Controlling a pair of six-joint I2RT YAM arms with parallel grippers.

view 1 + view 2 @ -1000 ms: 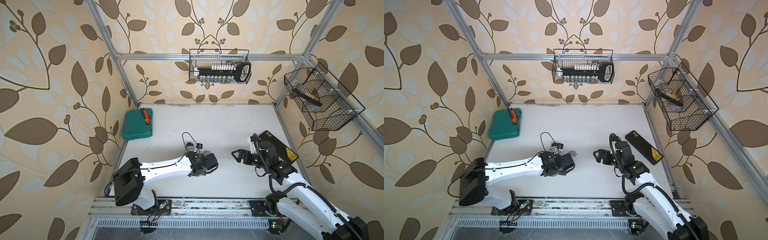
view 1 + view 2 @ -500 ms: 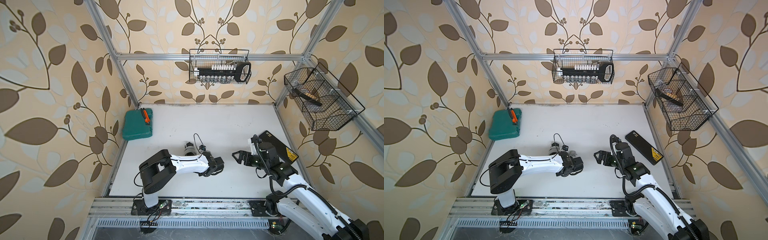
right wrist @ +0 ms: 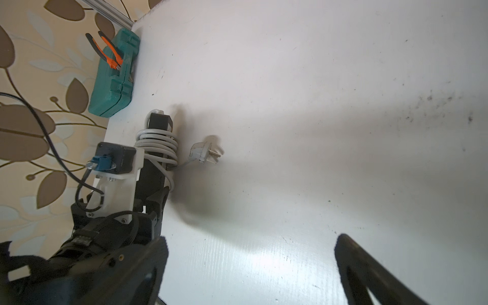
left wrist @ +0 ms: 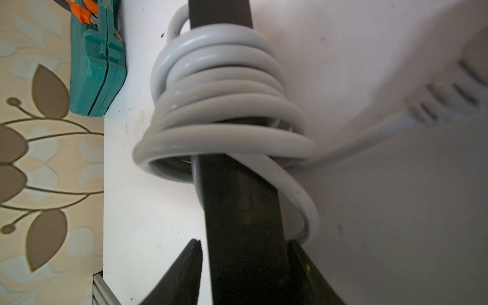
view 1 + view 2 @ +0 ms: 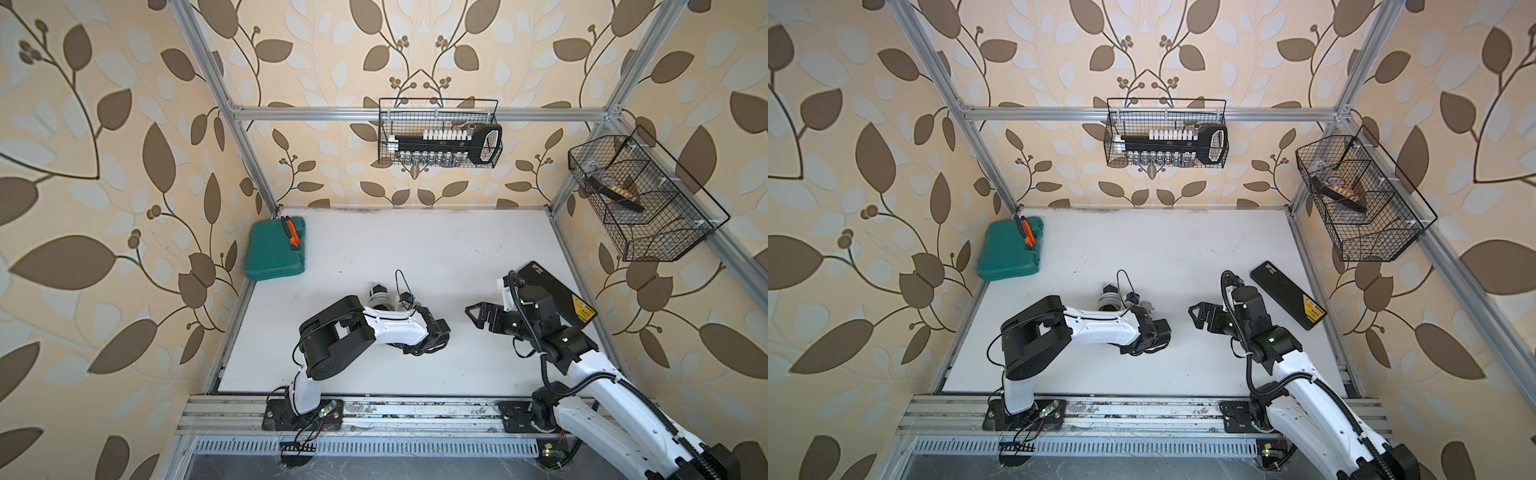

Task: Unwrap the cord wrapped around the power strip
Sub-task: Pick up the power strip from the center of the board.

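TABLE, LOWER MIDDLE OF THE FRAME: The power strip [image 5: 377, 288] lies on the white table [image 5: 415, 249], mostly covered by the left arm in both top views. The grey-white cord [image 4: 224, 79] is wound around it in several tight turns, with one looser loop sagging off toward the left hand [image 4: 243, 247]. That hand's two black fingers [image 4: 190, 264] flank the strip's bare black end; one is against its edge and the other a sliver away, and whether they pinch it cannot be told. The plug [image 3: 202, 151] lies on the table just beside the coil, joined to it by a short free length of cord. The right hand [image 5: 478, 313], right of centre, hangs with its fingers spread wide and turned toward the left arm; it holds nothing and is well apart from the strip. A teal case [image 5: 274, 253] sits at the table's left edge toward the upper left, with orange-handled pliers [image 5: 291, 230] on top. A black case [image 5: 557, 291] with a yellow label lies at the right edge beside the right arm. Two wire baskets hang on the walls, one at upper centre [image 5: 436, 104] and one at upper right [image 5: 665, 232].
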